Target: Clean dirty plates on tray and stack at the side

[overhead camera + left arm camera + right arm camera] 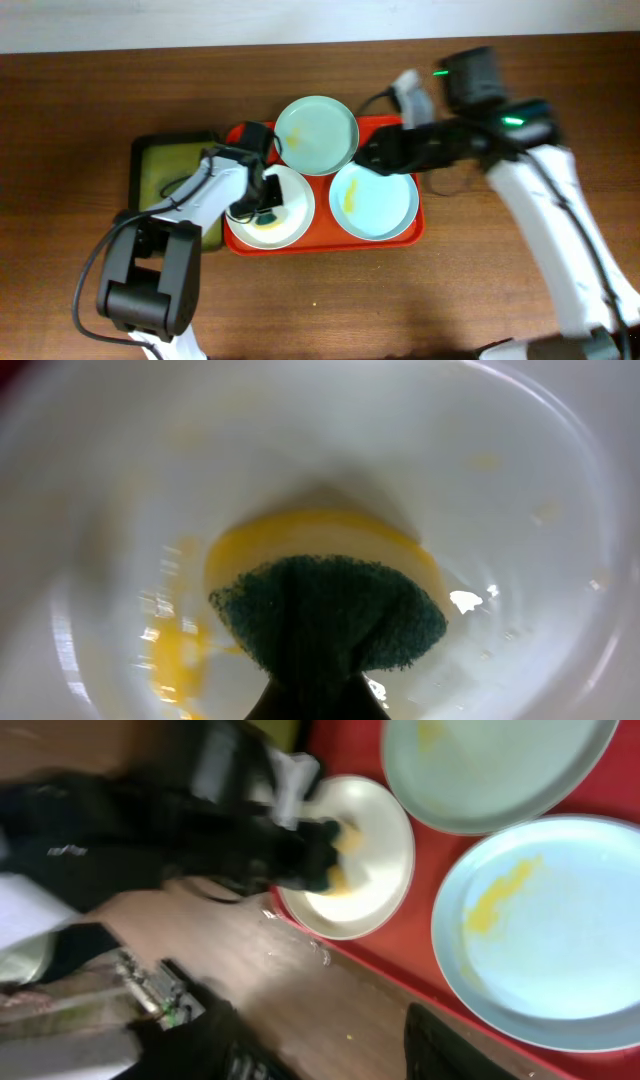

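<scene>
Smooth glossy white plate [520,490] — rough green scouring pad [330,610] on it; shiny red plastic tray [325,236] — matt wood-grain table [330,300].

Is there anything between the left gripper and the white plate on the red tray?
Only what it holds: the left gripper grips a green-and-yellow sponge, pressed onto the white plate beside a yellow smear. Nothing else visible stands between them.

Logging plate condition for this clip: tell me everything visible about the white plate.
The white plate is round, shallow and glossy, lying flat in the near-left corner of the red tray. Yellow smears streak its inside. The left claw presses a yellow sponge with a dark green scrub layer against it.
</scene>
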